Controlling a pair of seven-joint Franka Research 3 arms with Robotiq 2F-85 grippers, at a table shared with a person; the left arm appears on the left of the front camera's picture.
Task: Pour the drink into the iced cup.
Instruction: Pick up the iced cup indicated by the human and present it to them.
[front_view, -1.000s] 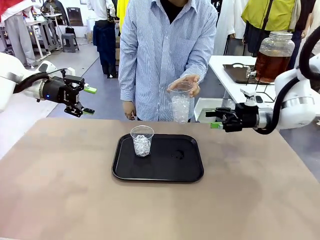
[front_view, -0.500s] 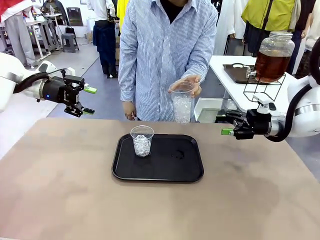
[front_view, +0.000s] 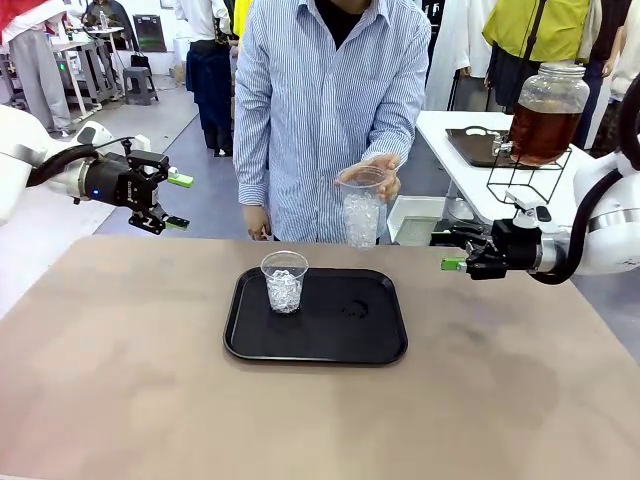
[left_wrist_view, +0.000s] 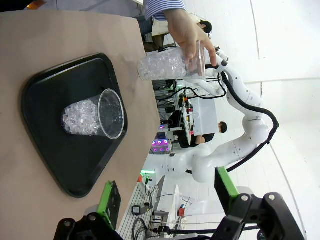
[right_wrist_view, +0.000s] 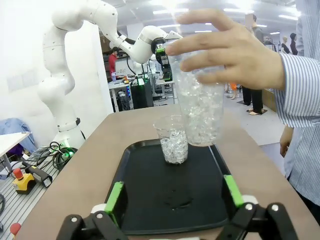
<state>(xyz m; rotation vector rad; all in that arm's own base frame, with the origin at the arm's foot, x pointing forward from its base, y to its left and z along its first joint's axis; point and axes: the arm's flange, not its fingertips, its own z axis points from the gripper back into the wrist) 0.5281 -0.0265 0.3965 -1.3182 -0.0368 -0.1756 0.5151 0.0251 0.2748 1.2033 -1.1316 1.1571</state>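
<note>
- Surface (front_view: 120, 380): carries no drink; the drink (front_view: 540, 130) sits in a jar (front_view: 548, 100) far right, well apart, so there may be nothing to pour.
- Tray (front_view: 340, 335) and person's hand: two iced cups means a wrong-target risk.
- Tall ice cup (front_view: 362, 210) in the person's hand (front_view: 382, 170), near the right gripper (front_view: 446, 250): a reach could knock it.
- Short iced cup (front_view: 284, 282) on the tray: light, could tip.
- Right gripper and left gripper (front_view: 180, 201): both open, empty.

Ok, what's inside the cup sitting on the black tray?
The cup on the tray holds clear ice cubes, with room left below the rim. No coloured liquid shows in it. Any meltwater at the bottom is hidden by the cubes.
</note>
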